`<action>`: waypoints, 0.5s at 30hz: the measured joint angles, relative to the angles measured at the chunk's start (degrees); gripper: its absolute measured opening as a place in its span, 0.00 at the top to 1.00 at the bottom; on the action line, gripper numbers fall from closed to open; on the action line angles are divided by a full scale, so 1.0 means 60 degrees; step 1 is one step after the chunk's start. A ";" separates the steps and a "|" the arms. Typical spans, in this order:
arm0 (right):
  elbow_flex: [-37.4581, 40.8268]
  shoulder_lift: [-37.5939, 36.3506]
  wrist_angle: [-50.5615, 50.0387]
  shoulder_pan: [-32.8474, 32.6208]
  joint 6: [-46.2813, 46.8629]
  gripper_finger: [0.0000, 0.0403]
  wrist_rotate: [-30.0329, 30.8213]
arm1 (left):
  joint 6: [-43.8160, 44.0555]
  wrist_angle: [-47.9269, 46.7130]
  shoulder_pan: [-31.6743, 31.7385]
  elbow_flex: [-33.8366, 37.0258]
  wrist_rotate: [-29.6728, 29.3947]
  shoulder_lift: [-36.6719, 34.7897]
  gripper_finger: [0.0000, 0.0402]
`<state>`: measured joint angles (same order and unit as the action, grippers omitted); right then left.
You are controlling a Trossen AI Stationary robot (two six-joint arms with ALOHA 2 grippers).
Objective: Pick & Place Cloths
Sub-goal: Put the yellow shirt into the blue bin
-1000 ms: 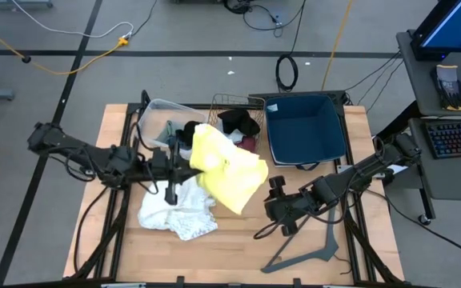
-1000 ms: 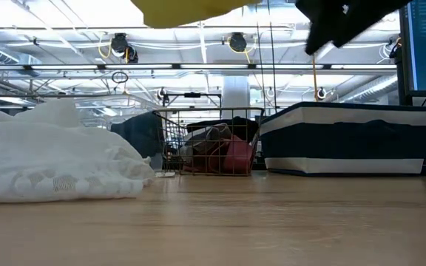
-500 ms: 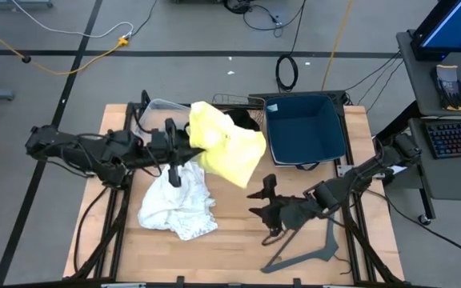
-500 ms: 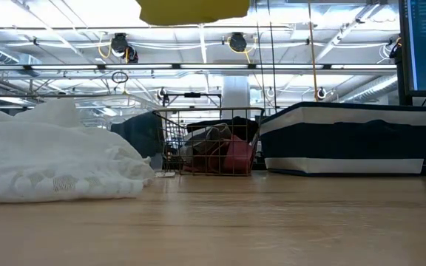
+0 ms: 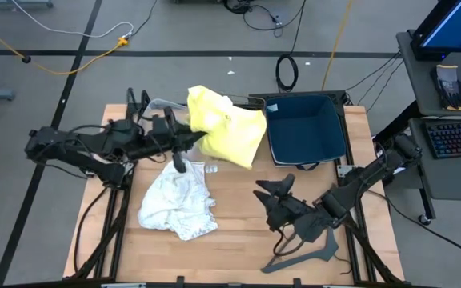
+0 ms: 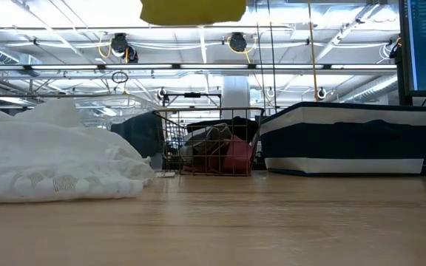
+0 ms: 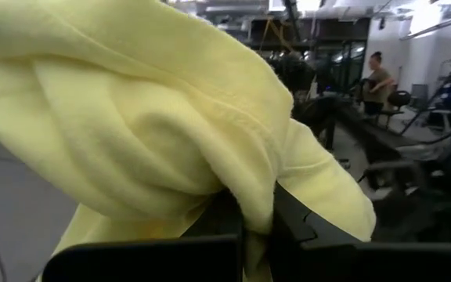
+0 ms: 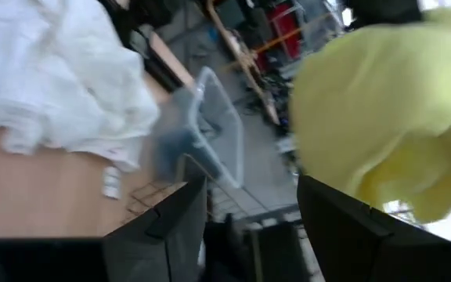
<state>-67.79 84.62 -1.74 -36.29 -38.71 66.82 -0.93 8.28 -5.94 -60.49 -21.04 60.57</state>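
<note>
The table [image 5: 238, 232] was pale wood, partly bare across its near half, set on a grey floor crossed by taped lines and cables, and beyond it the low view showed a workshop with ceiling lights and racks. A person stood far off among benches in the left wrist view. No readable writing showed anywhere; a small white tag lay by the white cloth [image 5: 176, 204], but its print was too small to read. At the back stood three containers: a clear bin [image 5: 157, 108], a wire basket [image 6: 211, 142] holding dark and maroon cloths [image 6: 231, 157], and a blue tub [image 5: 306, 128] that looked empty from above, though its floor was dim. The white cloth lay crumpled on the table's left half. The left gripper [image 5: 184, 138] was up over the back of the table, fingers clamped on the yellow cloth [image 5: 229, 136], which hung in the air over the basket. The right gripper [image 5: 269, 192] hovered above the bare wood near a grey hanger [image 5: 306, 254], fingers apart, holding nothing.
</note>
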 joint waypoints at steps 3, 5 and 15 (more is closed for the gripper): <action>0.0000 0.0000 0.0749 0.0011 -0.1002 0.51 0.0172 | 0.0267 -0.0009 0.0255 0.0000 0.0002 0.0358 0.97; 0.0000 0.0000 0.1307 0.0009 -0.1791 0.51 0.0160 | 0.0378 -0.0018 0.0388 0.0000 0.0004 0.0582 0.97; -0.0004 0.0000 0.2831 0.0195 -0.4578 0.51 0.0153 | 0.0833 0.0431 0.0793 0.0000 0.0361 0.1495 0.97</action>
<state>-67.81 84.62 15.25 -35.13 -66.18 67.74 4.06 10.86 -1.18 -60.49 -18.87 69.54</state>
